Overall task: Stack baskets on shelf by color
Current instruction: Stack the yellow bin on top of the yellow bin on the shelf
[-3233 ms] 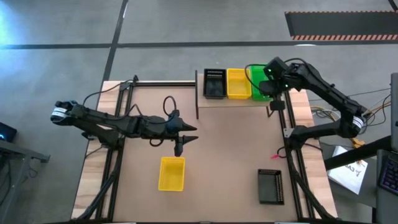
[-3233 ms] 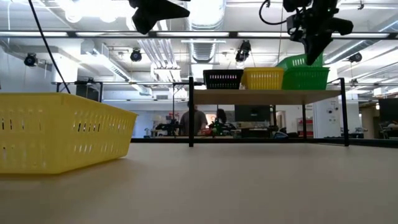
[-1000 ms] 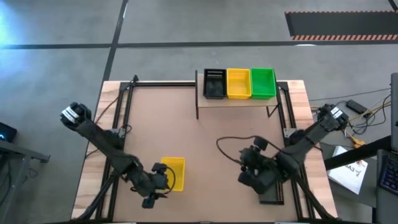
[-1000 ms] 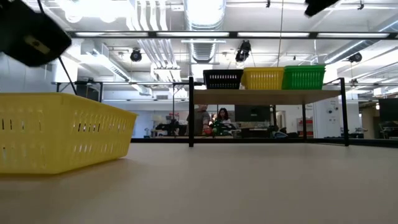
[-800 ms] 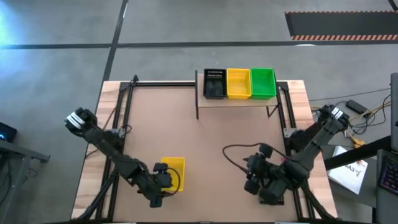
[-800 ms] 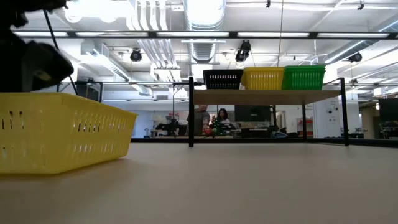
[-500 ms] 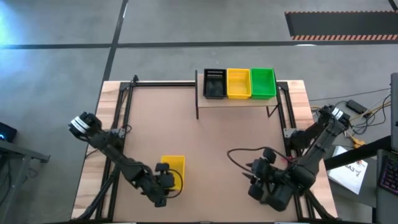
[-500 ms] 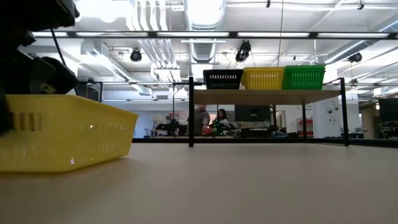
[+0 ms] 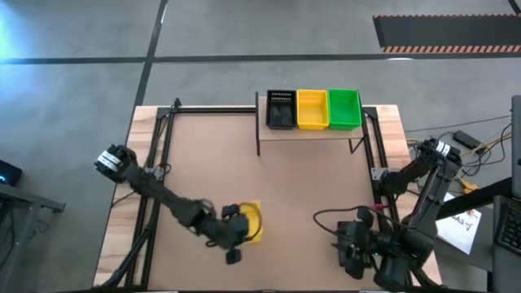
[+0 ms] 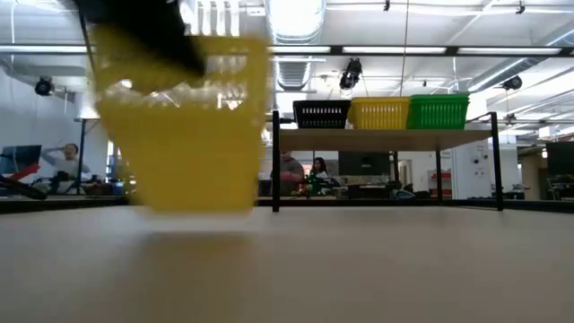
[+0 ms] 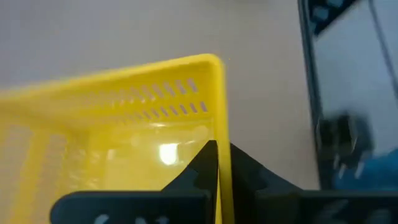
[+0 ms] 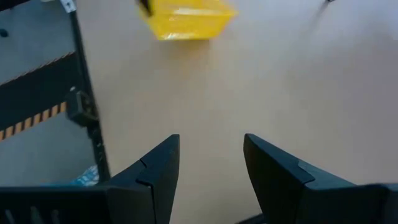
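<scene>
My left gripper had its jaws pinched on one wall of the yellow slotted plastic basket, lifted near the table's front edge. It could tip and slip. My right gripper was partly open.

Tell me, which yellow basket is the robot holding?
The yellow basket off the shelf, pinched by the left gripper. The other yellow one sits between black and green.

left gripper: jaws clamped | right gripper: jaws apart
</scene>
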Available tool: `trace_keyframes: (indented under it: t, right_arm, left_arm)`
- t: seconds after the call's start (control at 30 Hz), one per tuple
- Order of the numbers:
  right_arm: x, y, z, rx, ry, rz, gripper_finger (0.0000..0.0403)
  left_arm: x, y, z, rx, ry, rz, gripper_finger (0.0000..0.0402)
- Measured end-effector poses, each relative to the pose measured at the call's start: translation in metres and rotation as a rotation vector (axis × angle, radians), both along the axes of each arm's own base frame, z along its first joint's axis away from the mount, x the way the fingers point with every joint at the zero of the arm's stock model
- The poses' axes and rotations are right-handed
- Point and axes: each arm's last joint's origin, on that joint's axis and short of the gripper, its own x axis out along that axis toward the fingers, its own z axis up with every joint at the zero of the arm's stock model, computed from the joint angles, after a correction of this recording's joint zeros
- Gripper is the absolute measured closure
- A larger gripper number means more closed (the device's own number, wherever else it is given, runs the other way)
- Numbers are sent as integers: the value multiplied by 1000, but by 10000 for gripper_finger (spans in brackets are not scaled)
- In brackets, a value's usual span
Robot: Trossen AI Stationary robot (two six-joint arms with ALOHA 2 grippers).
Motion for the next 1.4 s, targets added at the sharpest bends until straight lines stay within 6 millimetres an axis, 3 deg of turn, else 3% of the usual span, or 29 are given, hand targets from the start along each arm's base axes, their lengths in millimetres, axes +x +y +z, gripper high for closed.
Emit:
trace_keyframes:
  t: [0.13, 0.37, 0.5, 0.77, 1.0, 1.3, 1.4]
  right_arm:
    - [-11, 6, 0, 16, -2, 22, 233]
    - [-17, 9, 0, 22, 1, 30, 233]
    - [-17, 8, -1, 8, 7, 28, 233]
    - [-20, -1, -1, 1, 31, -62, 233]
    - [-15, -11, 0, 1, 38, -142, 248]
    - [2, -24, -1, 26, 34, -249, 289]
    - [8, -28, -1, 36, 30, -287, 302]
  left_arm:
    - [29, 19, 43, -64, -41, 46, 401]
    - [63, 64, 115, -137, -167, 38, 401]
    - [75, 93, 144, -176, -234, 51, 401]
    - [102, 155, 191, -34, -431, 29, 401]
    - [142, 213, 189, 152, -485, -60, 401]
    - [158, 280, 172, 489, -471, -85, 402]
    - [162, 300, 155, 571, -408, -61, 402]
